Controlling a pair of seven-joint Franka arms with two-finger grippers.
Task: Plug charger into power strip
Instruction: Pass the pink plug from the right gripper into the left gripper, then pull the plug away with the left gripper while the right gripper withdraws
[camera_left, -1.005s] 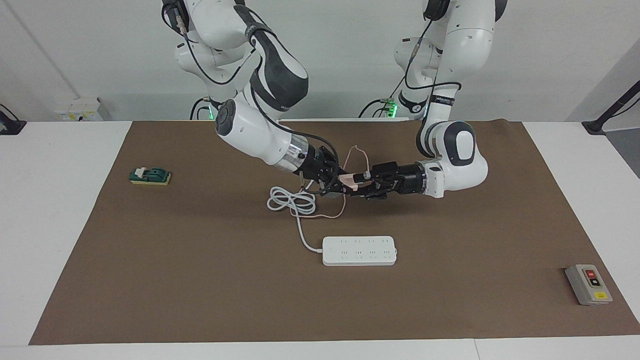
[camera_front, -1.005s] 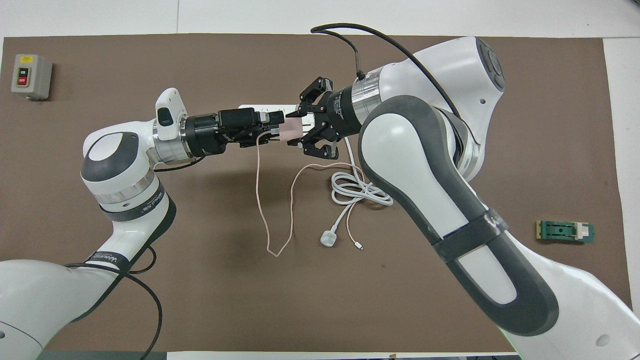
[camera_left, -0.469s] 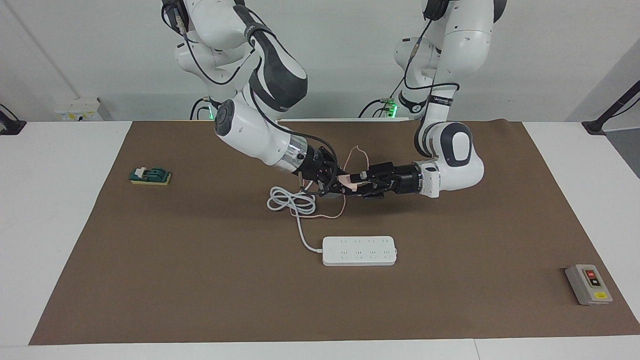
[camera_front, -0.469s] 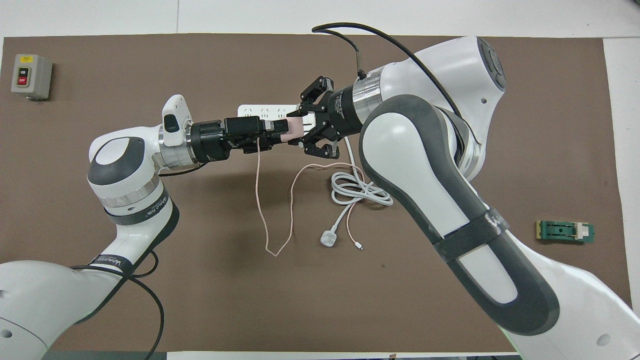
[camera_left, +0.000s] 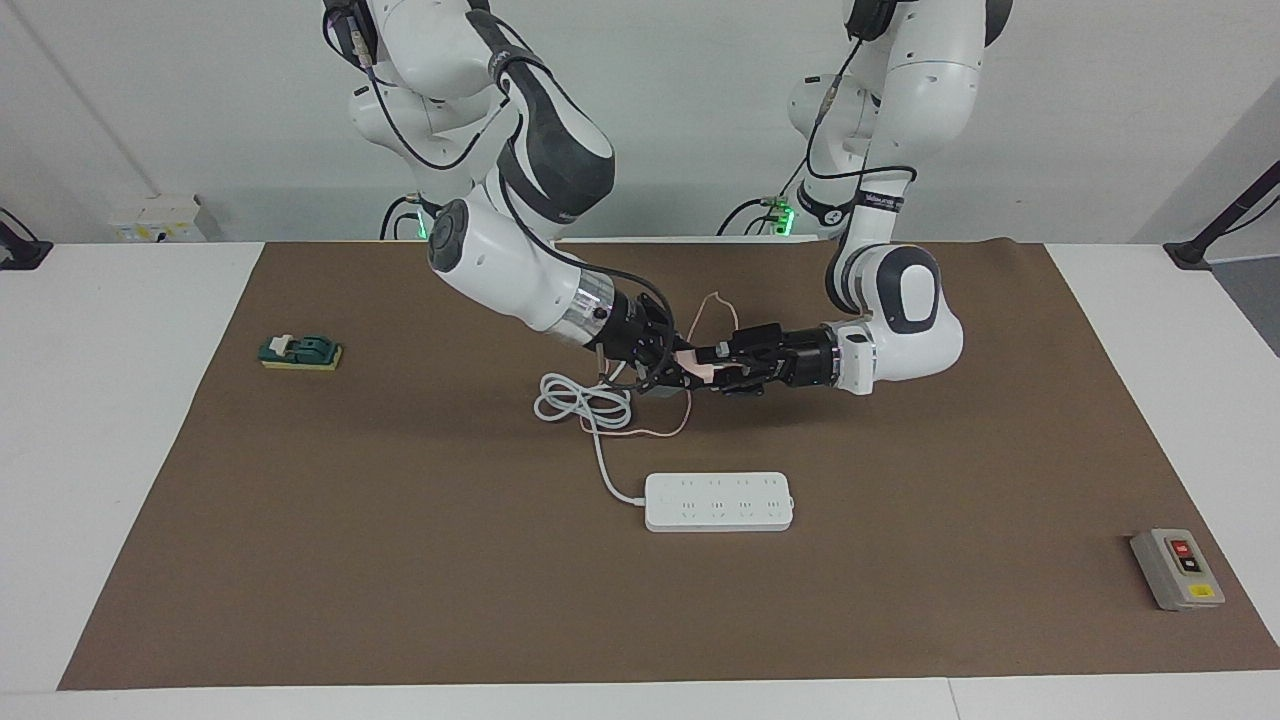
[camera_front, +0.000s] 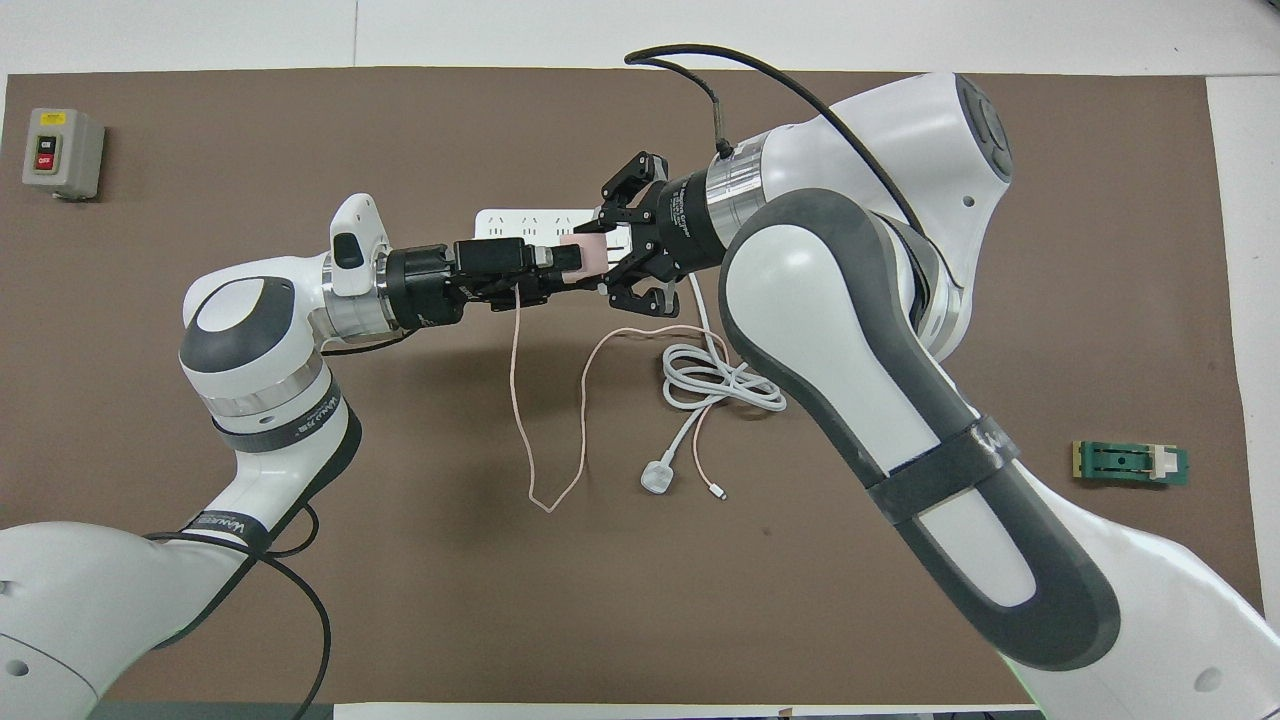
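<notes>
The pale pink charger (camera_left: 693, 366) (camera_front: 585, 254) hangs in the air between both grippers, over the brown mat beside the coiled white cord (camera_left: 582, 400). My right gripper (camera_left: 680, 368) (camera_front: 600, 258) is shut on the charger, its outer links splayed. My left gripper (camera_left: 718, 365) (camera_front: 560, 262) points straight at it from the left arm's end and reaches the charger's other face. The thin pink cable (camera_front: 515, 400) droops from the charger onto the mat. The white power strip (camera_left: 718, 501) (camera_front: 520, 222) lies flat, farther from the robots than the grippers, with nothing plugged into it.
The strip's thick cord ends in a white three-pin plug (camera_front: 655, 478) nearer the robots. A grey button box (camera_left: 1177, 568) sits at the left arm's end of the mat. A small green block (camera_left: 300, 351) lies at the right arm's end.
My left gripper has moved only slightly and is still closing on the charger. The charger and the right gripper have barely shifted.
</notes>
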